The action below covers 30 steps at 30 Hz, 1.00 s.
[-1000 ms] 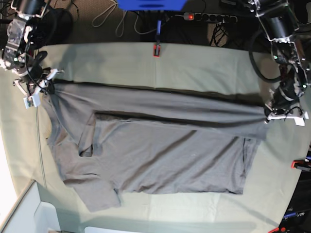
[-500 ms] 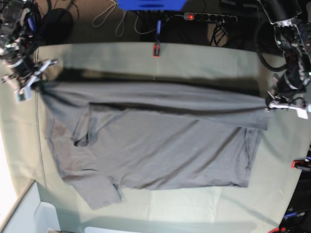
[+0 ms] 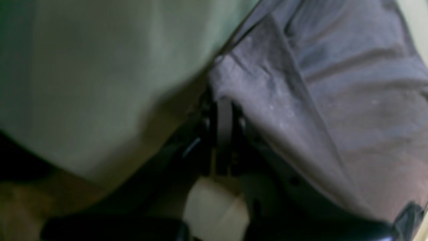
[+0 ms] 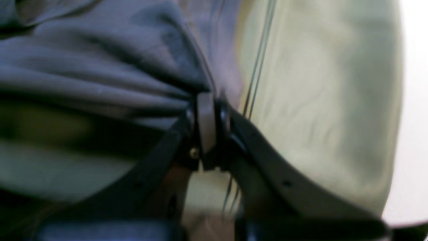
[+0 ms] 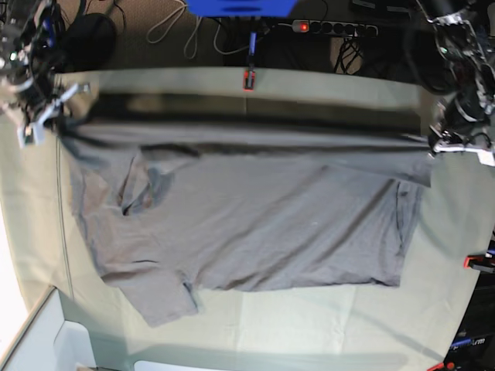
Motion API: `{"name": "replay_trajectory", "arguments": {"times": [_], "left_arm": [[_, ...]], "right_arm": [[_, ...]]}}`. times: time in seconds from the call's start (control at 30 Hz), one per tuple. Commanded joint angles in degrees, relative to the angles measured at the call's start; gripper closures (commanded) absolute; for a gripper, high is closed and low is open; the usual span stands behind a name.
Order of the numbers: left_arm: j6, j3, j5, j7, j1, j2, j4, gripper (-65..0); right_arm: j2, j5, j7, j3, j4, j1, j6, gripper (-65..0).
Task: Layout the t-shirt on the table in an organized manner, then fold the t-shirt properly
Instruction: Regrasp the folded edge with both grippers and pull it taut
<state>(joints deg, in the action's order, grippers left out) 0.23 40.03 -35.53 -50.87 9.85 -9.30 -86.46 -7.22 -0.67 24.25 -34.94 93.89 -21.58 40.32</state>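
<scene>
Both clenched grippers (image 5: pixel 52 124) (image 5: pixel 435 147) have moved toward 12 o'clock, dragging the grey t-shirt (image 5: pixel 255 224) they're pinching across the table (image 5: pixel 332 332), so I'd guess it's still being straightened before folding.

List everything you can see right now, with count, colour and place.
t-shirt: one, grey, on the table, top edge stretched between the grippers
table: one, pale green cloth cover, under the t-shirt
red clamp: one, red, table's edge at the base view's right
cables: several, pale, beyond the table's far edge
left gripper: one, black and pale, shut on the t-shirt, base view's right
right gripper: one, black and pale, shut on the t-shirt, base view's left
</scene>
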Motion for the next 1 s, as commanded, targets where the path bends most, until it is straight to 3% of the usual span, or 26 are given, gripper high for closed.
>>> {"name": "replay_trajectory", "arguments": {"times": [0.0, 0.67, 0.97], "left_arm": [[-0.1, 0.5, -0.2, 1.4, 0.2, -1.1, -1.0, -0.2], [-0.1, 0.6, -0.6, 1.9, 7.6, -0.9, -1.0, -0.2], [-0.1, 3.4, -0.3, 1.4, 7.3, 2.8, -1.0, -0.2]], "right_arm": [[-0.8, -0.3, -1.0, -0.4, 0.8, -0.5, -0.3, 0.0], [-0.8, -0.5, -1.1, 1.2, 0.6, -5.5, -0.3, 0.0], [0.3, -0.3, -1.1, 1.2, 0.6, -5.0, -0.3, 0.0]]}}
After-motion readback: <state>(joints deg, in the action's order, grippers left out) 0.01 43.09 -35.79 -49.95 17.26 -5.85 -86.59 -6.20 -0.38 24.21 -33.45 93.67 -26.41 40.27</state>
